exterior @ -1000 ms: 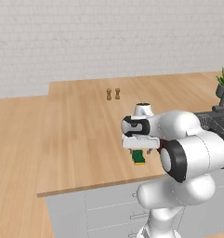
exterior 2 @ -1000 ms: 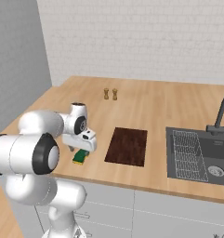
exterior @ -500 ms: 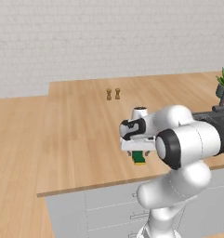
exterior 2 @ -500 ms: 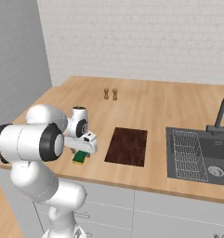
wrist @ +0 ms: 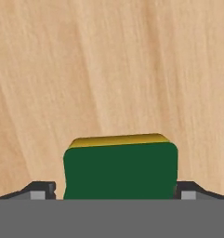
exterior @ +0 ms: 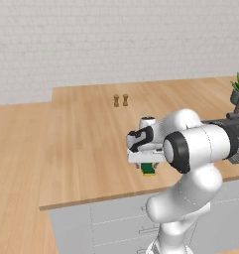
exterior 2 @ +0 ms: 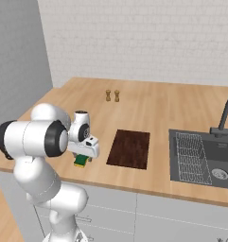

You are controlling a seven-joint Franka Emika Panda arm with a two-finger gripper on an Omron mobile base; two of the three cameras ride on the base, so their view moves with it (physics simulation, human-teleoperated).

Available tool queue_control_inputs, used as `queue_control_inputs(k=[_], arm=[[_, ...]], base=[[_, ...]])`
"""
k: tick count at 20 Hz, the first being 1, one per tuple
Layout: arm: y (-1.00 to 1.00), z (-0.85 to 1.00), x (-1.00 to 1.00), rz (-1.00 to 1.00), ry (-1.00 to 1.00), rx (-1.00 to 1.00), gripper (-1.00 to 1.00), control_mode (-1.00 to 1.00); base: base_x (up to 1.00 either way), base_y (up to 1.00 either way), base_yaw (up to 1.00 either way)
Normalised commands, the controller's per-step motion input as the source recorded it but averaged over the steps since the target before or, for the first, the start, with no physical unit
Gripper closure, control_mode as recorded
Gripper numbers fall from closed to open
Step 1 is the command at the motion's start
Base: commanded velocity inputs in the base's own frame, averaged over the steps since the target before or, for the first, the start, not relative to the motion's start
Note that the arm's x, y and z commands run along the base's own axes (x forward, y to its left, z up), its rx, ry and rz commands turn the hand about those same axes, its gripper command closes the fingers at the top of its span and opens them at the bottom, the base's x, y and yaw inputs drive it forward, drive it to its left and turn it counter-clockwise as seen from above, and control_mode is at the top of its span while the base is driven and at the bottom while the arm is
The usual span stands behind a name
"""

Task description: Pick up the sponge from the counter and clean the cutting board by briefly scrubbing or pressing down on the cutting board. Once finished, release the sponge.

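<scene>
The sponge (wrist: 120, 169), dark green on top with a yellow layer beneath, lies on the light wood counter (exterior: 81, 149) near its front edge. My gripper (wrist: 113, 191) points straight down over it, open, with one dark fingertip (wrist: 42, 188) on each side of the sponge and a narrow gap at the left one only. From the base views, the sponge (exterior: 149, 169) (exterior 2: 81, 161) peeks out under the white hand. The dark reddish-brown cutting board (exterior 2: 129, 148) lies flat on the counter (exterior 2: 148, 108) just right of the sponge.
Two small wooden shakers (exterior: 120, 100) (exterior 2: 112, 95) stand further back on the counter. A sink (exterior 2: 222, 174) with a wire rack (exterior 2: 191, 158) and a dark faucet (exterior 2: 226, 116) sits to the right. A potted plant (exterior: 238, 89) stands at the far right.
The hand has settled lower over the sponge, and the arm's elbow has swung closer in. The sponge and cutting board have not moved.
</scene>
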Motion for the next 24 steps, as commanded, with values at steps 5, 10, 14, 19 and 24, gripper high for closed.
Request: queue_control_inputs(k=[5,10,14,19,24], arm=[[0.02,-0.26,0.01,0.0,0.0,0.0,-1.0,-1.0],[0.0,-0.31,0.0,0.0,0.0,-0.01,1.0,-1.0],[0.01,-0.02,0.0,0.0,-0.03,0.0,1.0,-1.0],[-0.12,0.16,0.0,0.0,-0.1,0.0,1.0,-1.0],[-0.54,0.3,0.16,0.0,-0.14,0.0,1.0,-1.0]], base=[[0.0,0.0,0.0],[0.0,0.0,0.0],[0.0,0.0,0.0],[0.0,0.0,0.0],[0.0,0.0,0.0]])
